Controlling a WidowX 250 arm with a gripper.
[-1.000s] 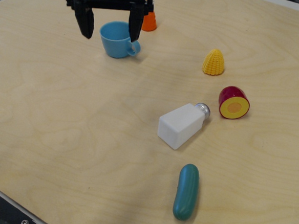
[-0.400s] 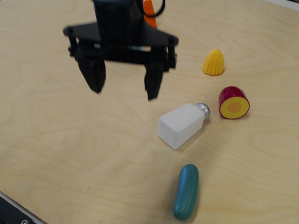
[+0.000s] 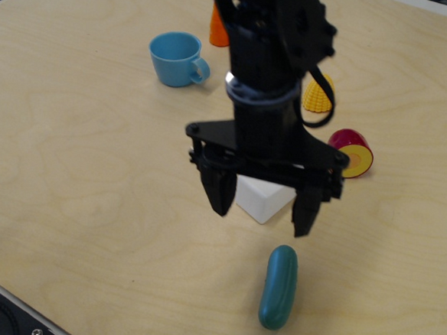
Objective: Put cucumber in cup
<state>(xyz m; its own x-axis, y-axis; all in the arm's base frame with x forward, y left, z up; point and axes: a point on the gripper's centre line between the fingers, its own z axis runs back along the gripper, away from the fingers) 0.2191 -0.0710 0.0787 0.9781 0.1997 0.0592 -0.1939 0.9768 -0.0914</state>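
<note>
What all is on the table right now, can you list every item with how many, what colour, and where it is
cucumber: one, dark teal-green, lying near the front edge, below the gripper.
cup: one, light blue, upright at the back left.
shaker: one, white, mid-table, mostly hidden behind the gripper.
corn: one, yellow, back right, partly hidden by the arm.
round toy: one, dark red with a yellow-orange face, right side.
carrot: one, orange, behind the cup.
table: one, light wood.
gripper: one, black, open, above the cucumber.

A pale wooden table is seen, on which a cucumber (near edge), a white shaker, a cup, a carrot, corn and a cut red fruit are laid.
</note>
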